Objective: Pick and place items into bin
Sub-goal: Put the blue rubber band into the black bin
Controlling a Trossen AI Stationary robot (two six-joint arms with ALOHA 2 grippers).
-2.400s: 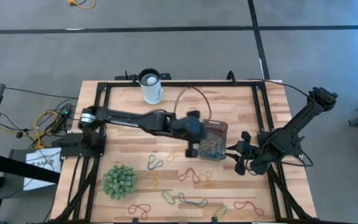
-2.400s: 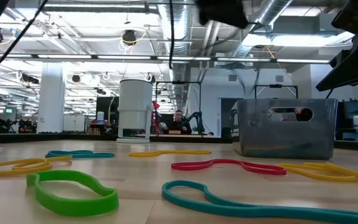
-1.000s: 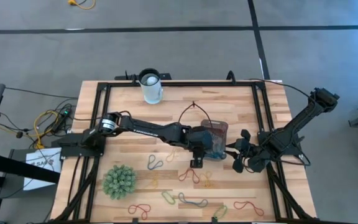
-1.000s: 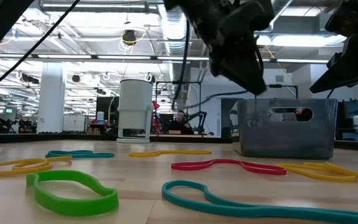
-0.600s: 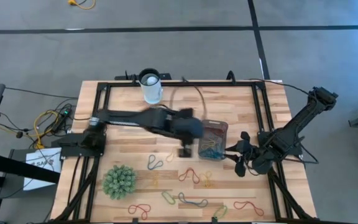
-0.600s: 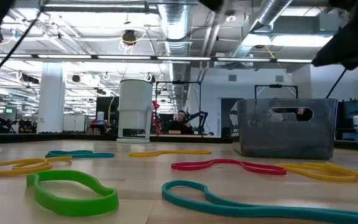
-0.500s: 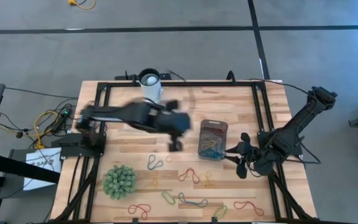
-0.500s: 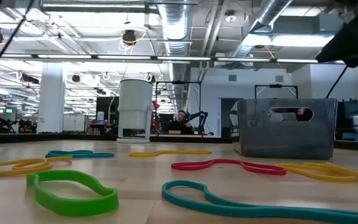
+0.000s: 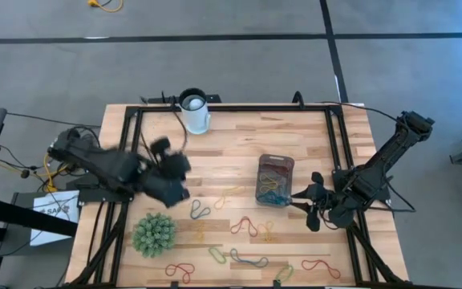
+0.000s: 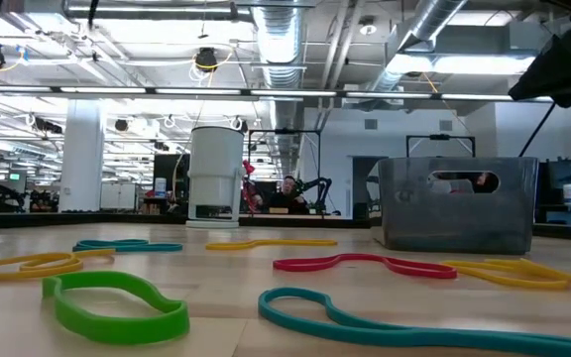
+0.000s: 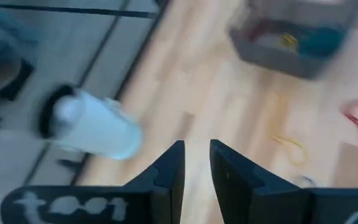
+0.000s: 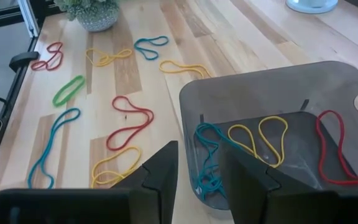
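The clear grey bin (image 9: 275,178) stands on the table right of centre, and several coloured loops (image 12: 263,140) lie inside it. More loops lie flat on the wood in front of it: a red one (image 9: 245,226), a yellow one (image 9: 229,195), a teal one (image 10: 395,322) and a green one (image 10: 117,302). My left gripper (image 9: 176,178) is near the table's left side, raised, its fingers (image 11: 166,171) a little apart with nothing between them. My right gripper (image 9: 311,205) is open just beyond the bin's right end, and its wrist view looks into the bin (image 12: 229,84).
A white cup (image 9: 195,112) stands at the far edge, left of centre. A green spiky ball (image 9: 153,234) sits at the near left. A black frame (image 9: 231,107) runs around the tabletop. Bare wood lies between the cup and the bin.
My left gripper has drawn back fast from beside the bin toward the table's left edge, rising out of the low view and turning as it went. My right gripper has risen a little beside the bin. The bin and the loops have stayed put.
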